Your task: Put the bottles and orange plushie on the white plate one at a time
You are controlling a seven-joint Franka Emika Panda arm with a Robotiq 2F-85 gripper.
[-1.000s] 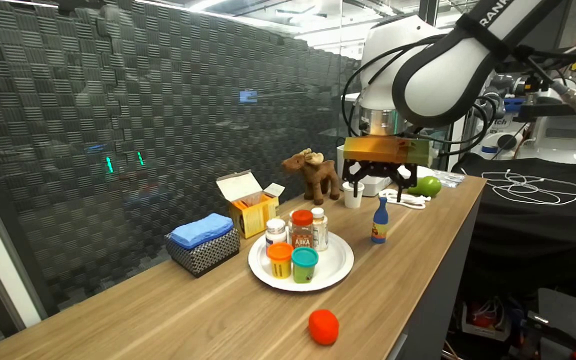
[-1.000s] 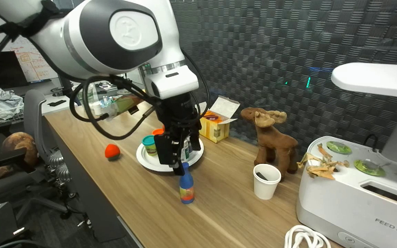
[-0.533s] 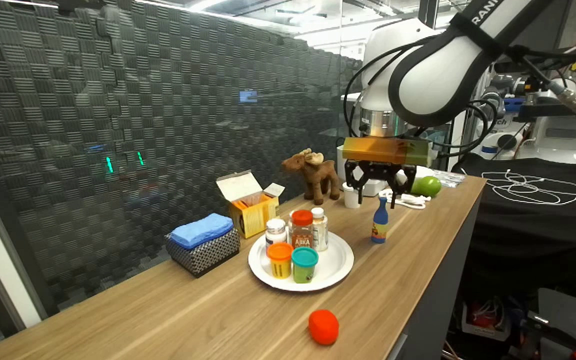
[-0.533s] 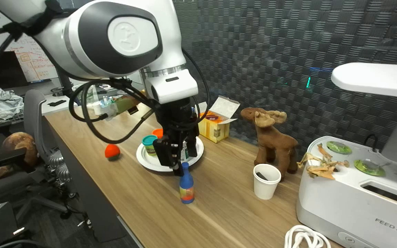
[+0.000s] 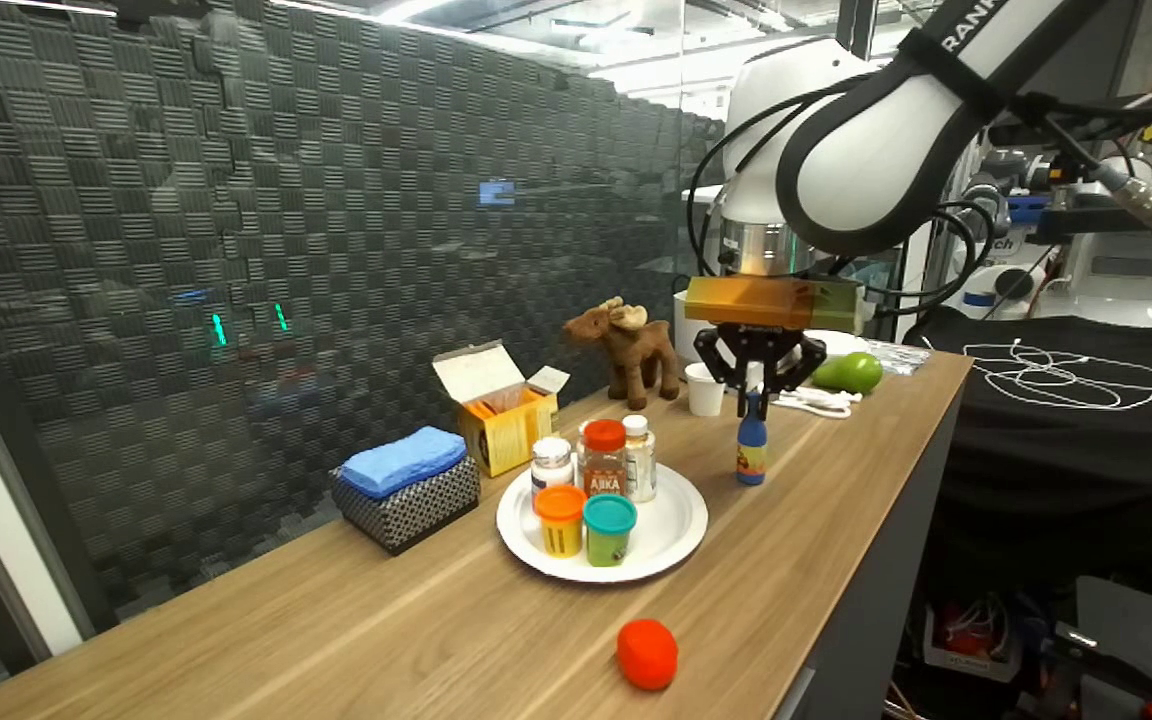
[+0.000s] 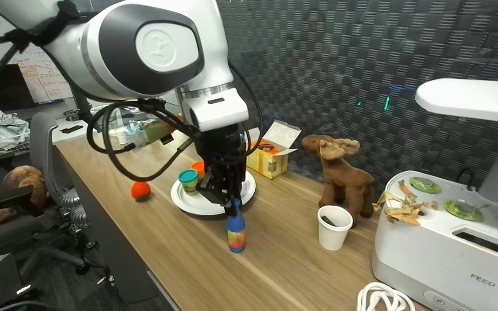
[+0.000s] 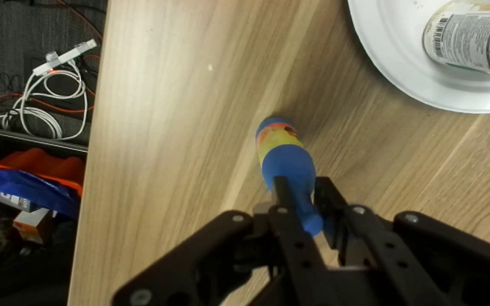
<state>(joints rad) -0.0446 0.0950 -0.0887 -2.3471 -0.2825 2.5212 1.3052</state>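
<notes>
In an exterior view, the blue bottle (image 5: 751, 455) stands upright on the wooden table (image 5: 416, 640), neck up, long axis vertical, right of the white plate (image 5: 678, 530). My arm (image 5: 871, 170) slants down from the right, and my gripper (image 5: 753, 405) points straight down. Its jaws are narrow, pinching the bottle's neck from both sides.

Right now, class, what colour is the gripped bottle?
The bottle is blue, its label yellow and red; best seen in the wrist view.
</notes>
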